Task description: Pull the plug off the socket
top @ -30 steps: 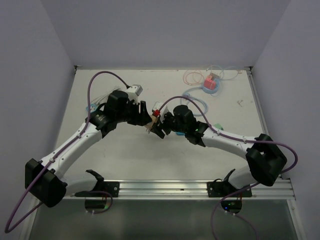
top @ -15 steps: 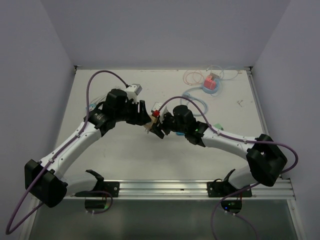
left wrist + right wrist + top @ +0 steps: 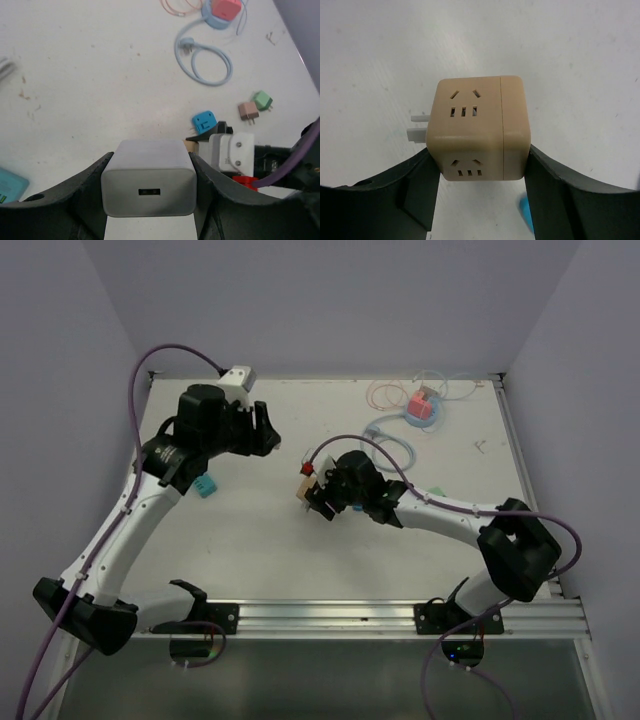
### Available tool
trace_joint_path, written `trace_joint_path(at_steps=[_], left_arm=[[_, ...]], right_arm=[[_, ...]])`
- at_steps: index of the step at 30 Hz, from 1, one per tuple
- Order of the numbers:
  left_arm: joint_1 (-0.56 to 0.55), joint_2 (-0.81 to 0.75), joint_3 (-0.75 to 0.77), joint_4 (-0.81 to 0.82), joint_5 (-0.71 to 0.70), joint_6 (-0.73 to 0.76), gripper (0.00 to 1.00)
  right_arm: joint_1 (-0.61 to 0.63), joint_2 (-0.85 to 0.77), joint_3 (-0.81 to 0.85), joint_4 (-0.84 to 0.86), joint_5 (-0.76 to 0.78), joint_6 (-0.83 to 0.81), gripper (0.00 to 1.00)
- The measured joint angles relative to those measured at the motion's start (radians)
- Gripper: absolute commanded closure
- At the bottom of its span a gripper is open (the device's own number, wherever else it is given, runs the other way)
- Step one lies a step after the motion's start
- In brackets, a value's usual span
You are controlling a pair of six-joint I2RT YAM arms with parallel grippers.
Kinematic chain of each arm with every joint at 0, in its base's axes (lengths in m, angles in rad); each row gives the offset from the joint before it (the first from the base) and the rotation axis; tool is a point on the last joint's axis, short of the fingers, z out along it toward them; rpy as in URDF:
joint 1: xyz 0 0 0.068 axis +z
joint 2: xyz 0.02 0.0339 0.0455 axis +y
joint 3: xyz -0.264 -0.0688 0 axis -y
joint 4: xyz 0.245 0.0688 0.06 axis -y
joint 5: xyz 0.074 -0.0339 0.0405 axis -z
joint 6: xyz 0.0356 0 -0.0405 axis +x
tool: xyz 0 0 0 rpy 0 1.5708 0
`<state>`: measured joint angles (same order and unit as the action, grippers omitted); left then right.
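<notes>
My left gripper point(image 3: 149, 172) is shut on a light grey USB charger plug point(image 3: 148, 182), its USB port facing the camera. In the top view this gripper point(image 3: 262, 430) is just left of the middle, toward the back, well apart from the socket. My right gripper point(image 3: 479, 159) is shut on a beige cube socket point(image 3: 477, 132) with empty slots on its faces and white prongs point(image 3: 417, 127) on its left side. In the top view the socket point(image 3: 303, 491) is near the table's middle in the right gripper point(image 3: 312, 495). Plug and socket are separate.
A pink and blue cube point(image 3: 424, 405) with thin wires lies at the back right, with a pale blue cable coil point(image 3: 388, 437) beside it. A teal block point(image 3: 205, 485) lies at the left. Small blue point(image 3: 204, 121), pink point(image 3: 247, 110) and green point(image 3: 262, 100) adapters lie near the right arm.
My left gripper has moved up and to the left, away from the right gripper, with the plug in it. The plug has come off the socket. The right gripper has barely moved.
</notes>
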<state>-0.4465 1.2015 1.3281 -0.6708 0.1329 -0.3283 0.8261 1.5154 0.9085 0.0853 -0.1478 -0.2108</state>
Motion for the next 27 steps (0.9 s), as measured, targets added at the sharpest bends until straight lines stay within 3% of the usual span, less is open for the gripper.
trace_joint_path(at_steps=[8, 16, 22, 27], left_arm=[[0.014, -0.02, 0.056, -0.017, -0.135, 0.026, 1.0], [0.014, -0.009, -0.235, 0.103, -0.072, -0.003, 0.96], [-0.026, 0.18, -0.314, 0.208, -0.017, -0.056, 0.91], [-0.149, 0.357, -0.314, 0.331, -0.036, -0.105, 0.85]], right_arm=[[-0.002, 0.014, -0.034, -0.14, 0.053, 0.001, 1.0], [-0.002, -0.245, -0.069, -0.136, 0.171, 0.043, 1.0], [-0.003, -0.361, -0.113, -0.103, 0.304, 0.107, 1.0], [-0.009, -0.406, -0.204, -0.084, 0.425, 0.185, 1.0]])
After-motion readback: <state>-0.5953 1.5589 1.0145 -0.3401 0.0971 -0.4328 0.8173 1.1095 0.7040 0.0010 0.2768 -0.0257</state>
